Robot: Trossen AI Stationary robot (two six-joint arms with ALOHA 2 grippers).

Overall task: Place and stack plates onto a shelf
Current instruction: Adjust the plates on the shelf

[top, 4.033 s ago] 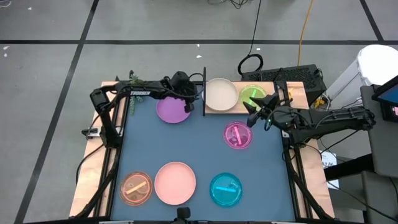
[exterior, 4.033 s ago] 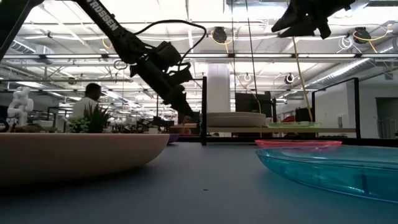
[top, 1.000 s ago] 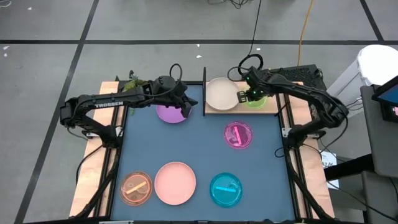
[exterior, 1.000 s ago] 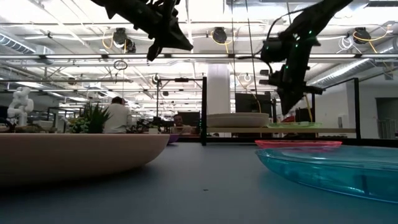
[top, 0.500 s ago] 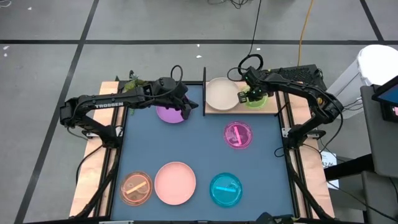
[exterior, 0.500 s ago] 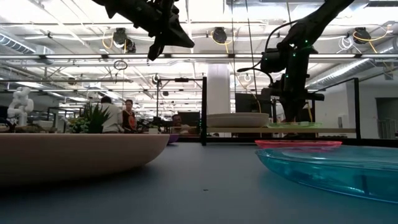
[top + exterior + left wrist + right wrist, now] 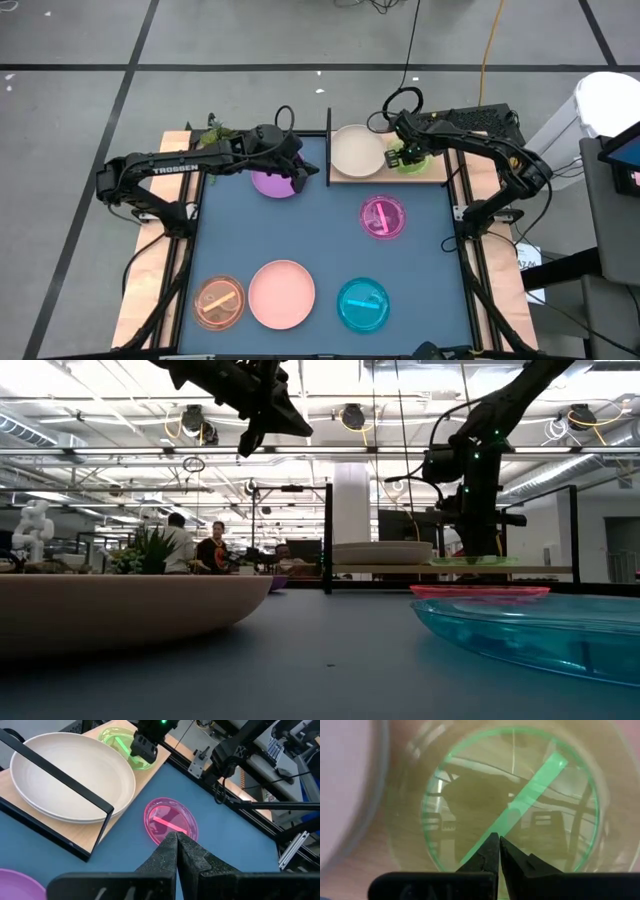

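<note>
High view, shelf: your landmark is the shelf (image 7: 440, 176), its long axis running across the picture, the black panel (image 7: 329, 150) upright at its left end.
High view, on the shelf: the cream plate (image 7: 355, 151) sits just beside the panel; the green dish (image 7: 412, 161) lies at the far end from it.
High view, off the shelf: the purple plate (image 7: 277, 181) lies beyond the panel; the magenta dish (image 7: 383, 217) is near the shelf's front edge; the orange dish (image 7: 219, 303), pink plate (image 7: 281, 293) and cyan dish (image 7: 363, 304) lie well apart from it.
High view, grippers: you see the right gripper (image 7: 405, 158) over the green dish, and the left gripper (image 7: 300, 177) over the purple plate's edge, just beside the panel.
Low view: only here can you see height; the left gripper (image 7: 262, 430) hangs well above the shelf, the right gripper (image 7: 484, 548) reaches down to the green dish.
Left wrist view: the left fingers (image 7: 176, 852) are pressed together, holding nothing, with the magenta dish beyond their tips.
Right wrist view: the right fingers (image 7: 495, 852) meet at a closed tip over the green dish's diagonal bar (image 7: 520, 800); you cannot tell whether they pinch it.
</note>
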